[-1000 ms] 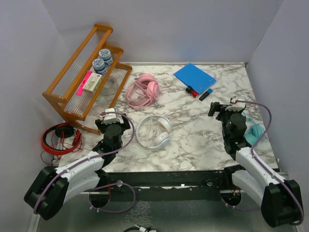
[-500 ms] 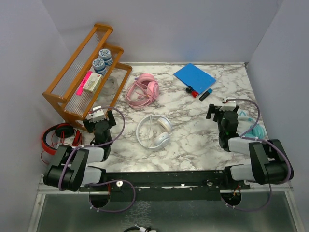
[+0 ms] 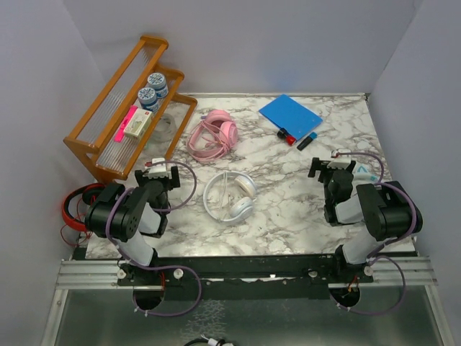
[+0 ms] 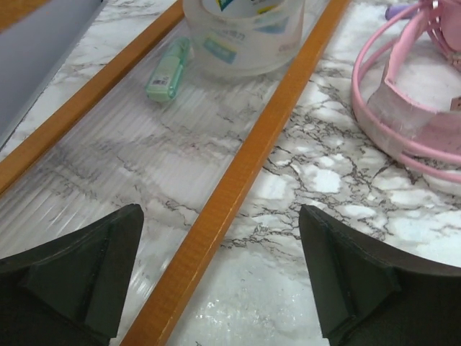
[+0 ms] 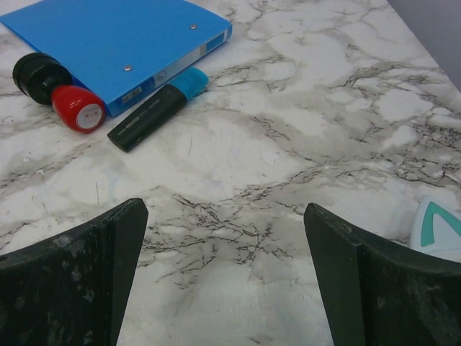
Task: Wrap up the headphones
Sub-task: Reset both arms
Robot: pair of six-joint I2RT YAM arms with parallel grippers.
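The pink headphones [image 3: 214,135] lie with their cable bundled at the back middle of the marble table; their headband [image 4: 410,108] shows at the right of the left wrist view. The white headphones [image 3: 230,196] lie flat in the middle, between the arms. A teal-and-white piece of the third pair [image 5: 439,229] peeks in beside the right arm. My left gripper [image 3: 160,171] [image 4: 220,213] is open and empty over the rack's lower rail, left of the white pair. My right gripper [image 3: 333,164] [image 5: 225,209] is open and empty over bare marble.
A wooden rack [image 3: 122,115] with tins [image 3: 153,88] leans at the back left; a clear tub [image 4: 241,29] and a green highlighter [image 4: 167,70] lie under it. Red-and-black headphones [image 3: 83,205] sit off the table's left edge. A blue binder [image 3: 289,114], red stamp [image 3: 286,136] and marker [image 3: 306,141] lie back right.
Both arms have lowered their grippers over the table. The left gripper moved left, away from the white headphones. No headphones moved.
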